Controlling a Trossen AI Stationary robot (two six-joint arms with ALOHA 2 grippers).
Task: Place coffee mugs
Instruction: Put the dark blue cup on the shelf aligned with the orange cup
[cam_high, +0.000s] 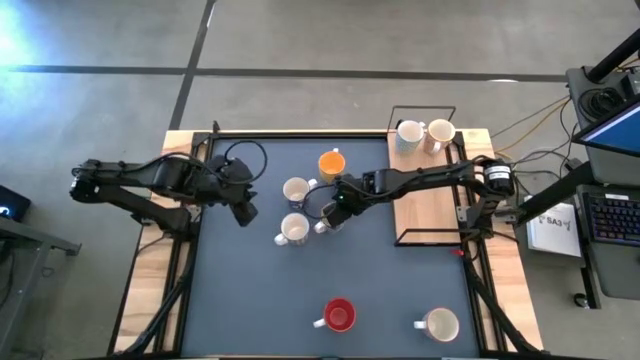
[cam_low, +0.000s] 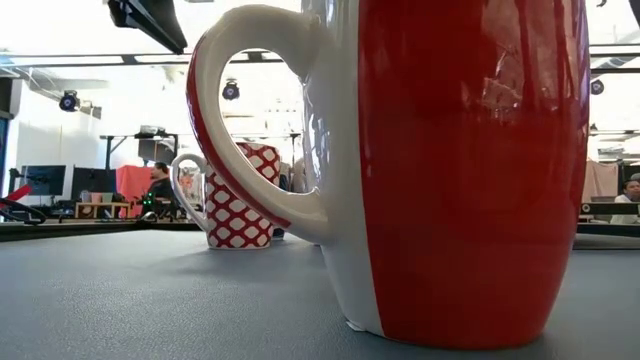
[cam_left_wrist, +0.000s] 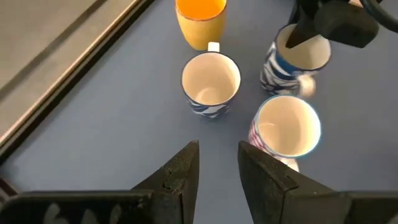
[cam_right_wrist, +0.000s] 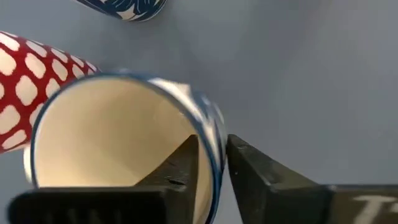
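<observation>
1. Blue-patterned white ceramic mug (cam_right_wrist: 124, 149) stands on the dark counter (cam_high: 380, 290); my right hand (cam_right_wrist: 211, 168) pinches its rim, one finger inside, ready to lift.
2. My left hand (cam_left_wrist: 217, 168) waits nearby, slightly spread, empty.

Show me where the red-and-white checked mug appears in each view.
High: checked mug at table centre, lowest of the cluster.
Low: left of the big red mug, farther back.
Left wrist: lower right.
Right wrist: left edge.
Landmark: blue-patterned mug beside it.
</observation>
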